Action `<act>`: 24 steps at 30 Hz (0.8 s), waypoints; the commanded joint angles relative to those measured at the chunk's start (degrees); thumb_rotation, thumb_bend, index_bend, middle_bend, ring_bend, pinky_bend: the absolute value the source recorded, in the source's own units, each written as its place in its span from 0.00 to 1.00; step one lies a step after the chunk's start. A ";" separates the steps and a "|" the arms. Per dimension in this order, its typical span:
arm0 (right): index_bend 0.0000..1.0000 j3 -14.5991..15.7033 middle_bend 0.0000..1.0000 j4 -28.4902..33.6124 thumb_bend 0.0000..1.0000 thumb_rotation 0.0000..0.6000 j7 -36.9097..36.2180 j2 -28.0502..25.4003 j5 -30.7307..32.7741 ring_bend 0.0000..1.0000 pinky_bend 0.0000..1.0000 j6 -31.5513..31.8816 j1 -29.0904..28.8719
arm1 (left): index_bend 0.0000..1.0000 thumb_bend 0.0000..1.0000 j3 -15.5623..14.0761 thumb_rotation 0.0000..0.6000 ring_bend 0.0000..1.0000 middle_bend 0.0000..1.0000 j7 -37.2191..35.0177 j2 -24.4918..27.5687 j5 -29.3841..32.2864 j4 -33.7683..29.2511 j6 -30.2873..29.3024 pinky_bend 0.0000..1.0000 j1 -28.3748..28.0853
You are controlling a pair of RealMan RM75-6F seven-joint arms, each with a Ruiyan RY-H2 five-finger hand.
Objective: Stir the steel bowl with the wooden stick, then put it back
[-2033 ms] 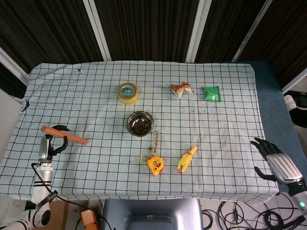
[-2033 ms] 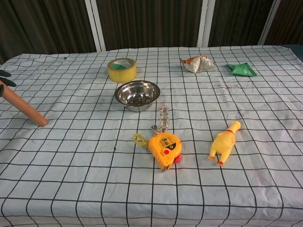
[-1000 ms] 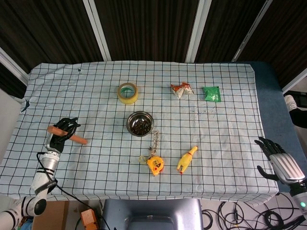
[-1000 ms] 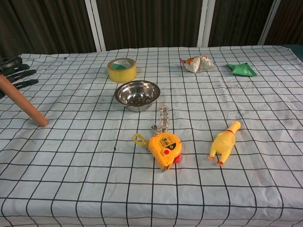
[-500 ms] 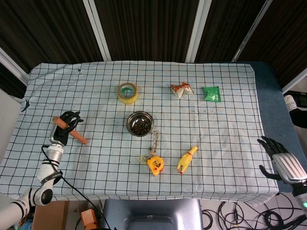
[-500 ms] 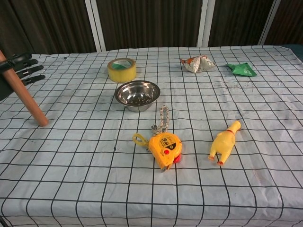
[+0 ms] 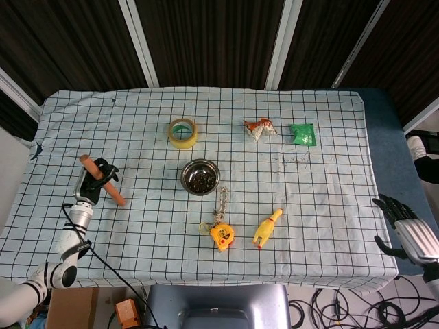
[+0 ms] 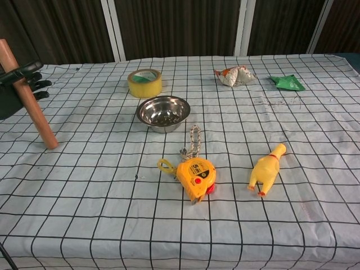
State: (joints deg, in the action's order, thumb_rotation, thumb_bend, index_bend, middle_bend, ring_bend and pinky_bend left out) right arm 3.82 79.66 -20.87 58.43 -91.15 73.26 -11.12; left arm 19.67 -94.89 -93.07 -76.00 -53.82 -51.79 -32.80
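My left hand (image 7: 93, 181) (image 8: 17, 87) grips the wooden stick (image 7: 103, 180) (image 8: 29, 96) near its upper end at the table's left side. The stick leans steeply, its lower tip touching the checked cloth (image 8: 84, 185). The steel bowl (image 7: 199, 176) (image 8: 163, 112) sits near the table's middle with dark bits inside, well to the right of the stick. My right hand (image 7: 410, 233) hangs open beyond the table's right front corner, fingers spread, holding nothing; the chest view does not show it.
A yellow tape roll (image 7: 182, 132) (image 8: 145, 82) lies behind the bowl. A yellow tape measure (image 7: 221, 235) (image 8: 196, 175) with a chain and a rubber chicken (image 7: 267, 228) (image 8: 268, 169) lie in front of it. A crumpled wrapper (image 7: 259, 128) and a green packet (image 7: 302, 133) sit far right.
My left hand has lifted the stick's gripped end, turning it from nearly flat to steeply tilted, and moved slightly toward the bowl. The right hand has drifted a little further right.
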 commanded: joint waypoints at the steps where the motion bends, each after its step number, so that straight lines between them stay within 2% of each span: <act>1: 0.00 0.05 0.00 0.07 0.33 1.00 0.09 -0.02 -0.11 0.00 0.12 0.00 0.02 | 0.90 0.23 0.31 0.97 0.77 1.00 2.00 -0.52 1.23 0.25 0.06 0.92 -0.15; 3: 0.00 0.05 0.00 0.15 0.34 1.00 0.29 0.01 -0.18 0.00 0.12 -0.02 0.02 | 0.96 0.24 0.53 0.99 0.84 1.00 3.62 -0.62 1.88 0.09 -0.20 0.98 -0.08; 6: 0.00 0.10 0.00 0.33 0.33 1.00 0.54 0.00 -0.30 0.00 0.12 -0.01 0.05 | 1.00 0.34 1.16 1.00 0.93 1.00 6.62 -0.86 3.11 -0.36 -1.26 1.00 0.23; 8: 0.00 0.12 0.00 0.39 0.33 1.00 0.71 0.02 -0.32 0.00 0.12 -0.06 0.06 | 1.00 0.47 2.17 1.00 0.98 1.00 7.69 -1.18 4.49 -1.23 -2.26 1.00 0.67; 10: 0.00 0.17 0.00 0.47 0.34 1.00 0.80 0.02 -0.42 0.00 0.12 -0.15 0.03 | 1.00 0.73 3.23 1.00 1.00 1.00 8.89 -1.74 5.78 -1.78 -3.74 1.00 1.15; 15: 0.00 0.21 0.00 0.54 0.34 1.00 0.85 0.01 -0.50 0.00 0.12 -0.29 -0.03 | 1.00 0.96 4.45 1.00 1.00 1.00 10.38 -2.28 6.73 -2.84 -6.21 1.00 1.72; 19: 0.00 0.68 0.00 1.07 0.34 1.00 1.03 -0.05 -1.34 0.00 0.12 -0.59 -0.22 | 1.00 1.00 7.55 1.00 1.00 1.00 19.41 -2.61 5.13 -12.07 -14.15 1.00 -0.07; 24: 0.00 0.90 0.00 1.22 0.33 1.00 0.85 -0.08 -1.49 0.00 0.12 -0.91 -0.29 | 1.00 1.00 10.37 1.00 1.00 1.00 31.25 -4.54 6.35 -17.50 -13.76 1.00 -5.67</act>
State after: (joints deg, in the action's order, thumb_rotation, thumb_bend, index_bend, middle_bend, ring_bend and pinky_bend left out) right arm 4.70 80.87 -19.99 58.36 -92.62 72.37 -11.39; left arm 27.37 -71.52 -96.09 -70.18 -66.58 -64.38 -34.33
